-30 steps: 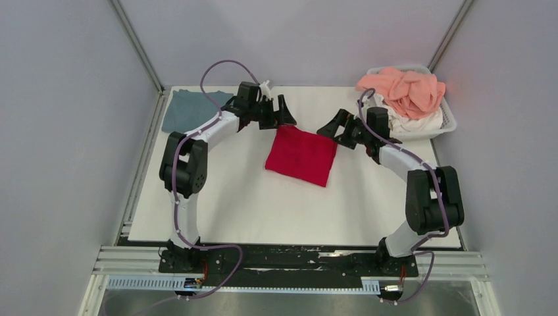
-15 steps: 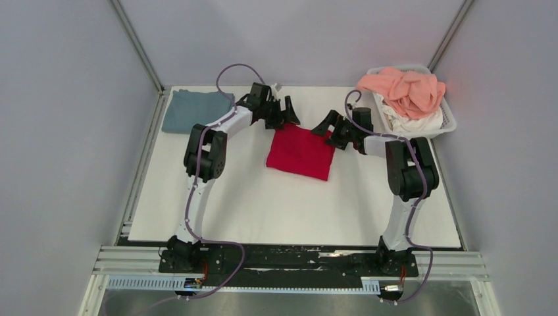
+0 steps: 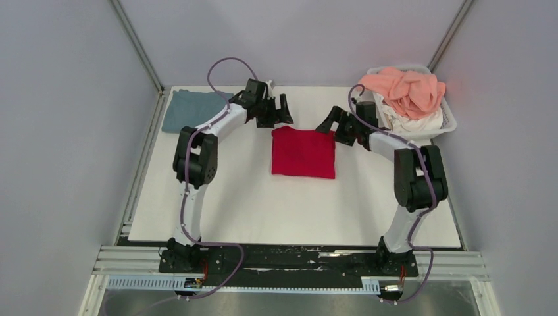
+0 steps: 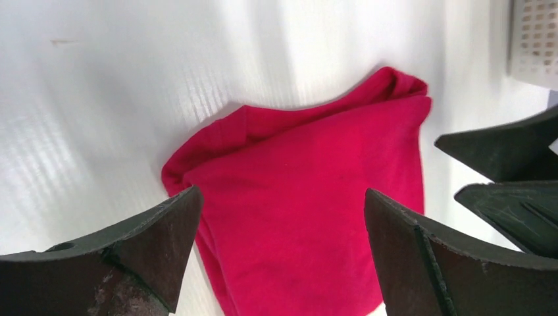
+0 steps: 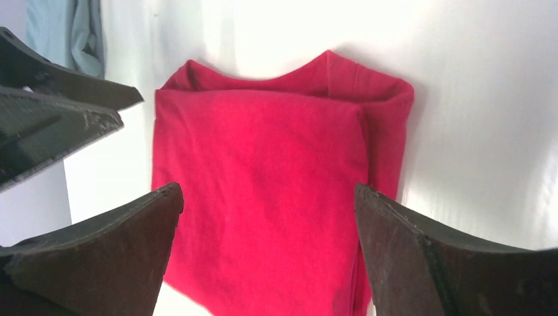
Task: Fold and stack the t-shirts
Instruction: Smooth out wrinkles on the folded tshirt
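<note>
Red t-shirt, folded nearly square, lies flat well left of the basket, its slightly longer side running left to right. Left gripper and right gripper gape empty over its far corners, the right one on the basket side.

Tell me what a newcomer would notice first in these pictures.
The bright red t-shirt, folded into a neat square mid-table, grabs the eye. The left claw and right claw are both open at its far corners. Next comes the salmon pink shirt heaped over the white basket at the far right corner, and a folded blue-grey shirt at the far left.
</note>
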Controlling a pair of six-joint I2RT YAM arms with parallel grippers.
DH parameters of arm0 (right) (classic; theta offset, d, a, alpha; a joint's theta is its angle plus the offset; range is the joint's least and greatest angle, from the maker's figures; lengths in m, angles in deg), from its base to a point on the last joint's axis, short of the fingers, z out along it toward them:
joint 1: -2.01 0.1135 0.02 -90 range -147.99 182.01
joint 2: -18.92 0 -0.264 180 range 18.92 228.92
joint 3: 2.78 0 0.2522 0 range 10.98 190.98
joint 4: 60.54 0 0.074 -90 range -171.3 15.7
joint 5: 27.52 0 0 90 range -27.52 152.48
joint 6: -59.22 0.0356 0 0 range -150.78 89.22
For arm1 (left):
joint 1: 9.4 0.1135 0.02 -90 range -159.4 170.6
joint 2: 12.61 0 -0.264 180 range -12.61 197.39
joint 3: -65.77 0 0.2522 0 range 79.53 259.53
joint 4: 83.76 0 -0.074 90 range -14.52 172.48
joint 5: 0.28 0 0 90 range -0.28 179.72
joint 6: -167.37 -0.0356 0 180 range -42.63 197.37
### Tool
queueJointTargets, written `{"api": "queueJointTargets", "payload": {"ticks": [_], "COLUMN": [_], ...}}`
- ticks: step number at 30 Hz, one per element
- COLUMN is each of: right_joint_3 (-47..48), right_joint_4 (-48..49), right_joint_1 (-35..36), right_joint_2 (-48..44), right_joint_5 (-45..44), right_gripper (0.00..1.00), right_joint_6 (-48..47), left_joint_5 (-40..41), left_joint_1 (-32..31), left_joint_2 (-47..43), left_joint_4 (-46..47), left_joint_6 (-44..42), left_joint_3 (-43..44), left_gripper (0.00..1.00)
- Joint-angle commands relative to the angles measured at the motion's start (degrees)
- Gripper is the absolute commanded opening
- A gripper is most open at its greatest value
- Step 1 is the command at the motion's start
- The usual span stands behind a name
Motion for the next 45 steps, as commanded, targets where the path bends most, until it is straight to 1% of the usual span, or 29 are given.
{"api": "queueJointTargets", "payload": {"ticks": [1,2,3,4,5,6,7,8,9,12,15,18,21,25,28,32,35,40,42,43,45], "right_joint_3": [-4.44,-6.54,-8.78,-11.12,-13.69,-16.00,-18.14,-19.56,-20.91,-24.65,-26.12,-26.70,-27.85,-29.10,-28.95,-28.73,-27.93,-27.15,-27.90,-28.67,-30.73], "right_joint_4": [-3.09,-3.03,-2.62,-1.83,0.59,2.03,3.85,4.88,5.87,9.93,8.86,7.66,7.23,6.25,5.03,4.38,2.48,0.19,0.02,-0.12,-0.47], "right_joint_1": [2.37,3.08,3.79,4.25,4.66,4.81,4.92,5.02,5.17,5.72,5.63,4.57,2.81,0.90,0.67,0.67,0.63,0.66,0.62,0.59,0.40], "right_joint_2": [-12.08,-13.76,-15.39,-16.73,-18.51,-19.24,-20.50,-21.08,-21.45,-22.18,-22.18,-19.22,-16.01,-14.23,-13.93,-15.38,-18.18,-27.93,-32.34,-34.46,-37.90], "right_joint_5": [-3.91,-3.44,-2.59,-1.14,0.62,2.84,4.98,5.93,8.03,10.87,6.58,5.94,5.17,2.88,1.21,0.65,-0.05,-1.54,-4.38,-7.11,-11.49], "right_gripper": [1.00,1.00,1.00,1.00,1.00,1.00,1.00,1.00,1.00,1.00,1.00,1.00,1.00,1.00,1.00,1.00,1.00,1.00,1.00,1.00,1.00], "right_joint_6": [-3.85,-3.45,-2.65,-1.57,-0.42,1.09,2.68,3.67,4.56,6.73,5.05,4.18,4.66,4.47,3.71,3.02,2.42,1.10,0.54,0.58,1.88], "left_joint_5": [4.23,4.03,3.29,0.48,-1.38,-5.92,-7.92,-11.22,-12.51,-17.40,-17.68,-13.29,-11.12,-8.36,-7.85,-8.71,-9.03,-7.33,-3.76,-0.08,4.22], "left_joint_1": [-0.87,-1.21,-1.94,-2.40,-3.12,-3.47,-4.20,-4.49,-5.33,-6.84,-7.97,-7.71,-6.79,-5.09,-4.39,-4.42,-4.36,-4.40,-4.39,-4.41,-3.78], "left_joint_2": [-11.71,-13.14,-16.08,-17.57,-20.44,-21.68,-23.75,-24.61,-25.94,-27.16,-26.85,-25.34,-23.09,-23.65,-23.01,-22.05,-24.54,-35.31,-37.33,-37.51,-35.38], "left_joint_4": [-3.04,-2.22,-1.17,2.21,4.42,9.32,11.76,15.96,17.89,25.79,27.55,25.75,22.25,23.27,23.41,22.76,22.08,19.25,16.64,15.55,13.53], "left_joint_6": [-3.85,-3.79,-3.27,-2.06,-1.31,0.52,1.42,3.36,4.16,6.72,6.81,5.56,4.67,4.91,4.89,4.88,4.30,3.04,2.54,2.27,2.09], "left_joint_3": [0.77,-0.90,-5.54,-8.36,-14.79,-17.99,-23.41,-25.96,-30.13,-36.04,-40.22,-42.60,-43.71,-49.17,-51.00,-50.62,-50.69,-51.53,-50.13,-49.38,-45.61], "left_gripper": [1.00,1.00,1.00,1.00,1.00,1.00,1.00,1.00,1.00,1.00,1.00,1.00,1.00,1.00,1.00,1.00,1.00,1.00,1.00,1.00,1.00]}}
